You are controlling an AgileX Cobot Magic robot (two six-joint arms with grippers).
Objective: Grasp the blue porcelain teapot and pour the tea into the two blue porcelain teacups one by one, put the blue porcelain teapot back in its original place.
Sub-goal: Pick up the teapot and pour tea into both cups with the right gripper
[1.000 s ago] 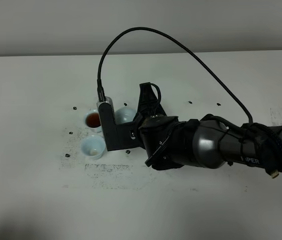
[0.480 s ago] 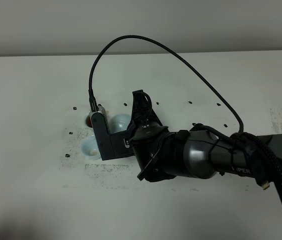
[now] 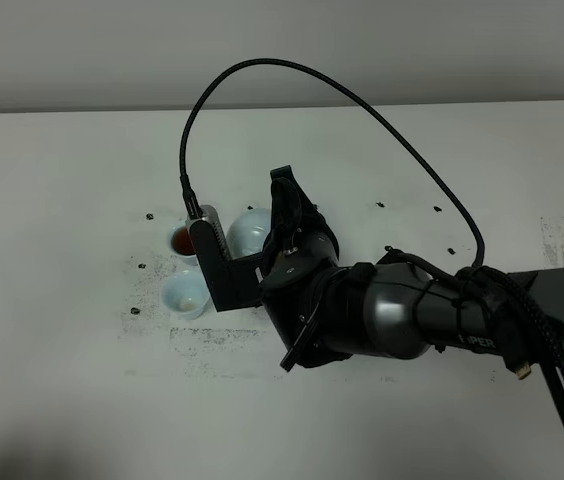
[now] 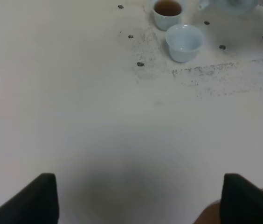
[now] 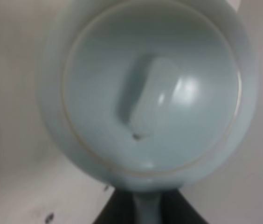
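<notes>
At table [image 3: 62, 380] centre-left, the filled teacup [image 3: 184, 240] sits at 12 o'clock of the pale teacup [image 3: 184, 293], prob. empty. The blue porcelain teapot [image 3: 247, 228], at 2 o'clock of that cup, hangs in the right gripper [image 5: 146, 210], which is clamped on its handle. Best approach: spout over pale cup, tilt slowly, as the cups are just beside each other. Open room at 6 and 9 o'clock. Left gripper [image 4: 136, 198] is spread wide and holds nothing.

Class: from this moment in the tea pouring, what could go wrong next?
The pale-blue round porcelain teapot hangs from the right pincer by its thin handle alone; it may swing or slip.
The empty pale-blue porcelain cup stands close beside the tea-filled cup; a stray stream could overfill that one.
</notes>
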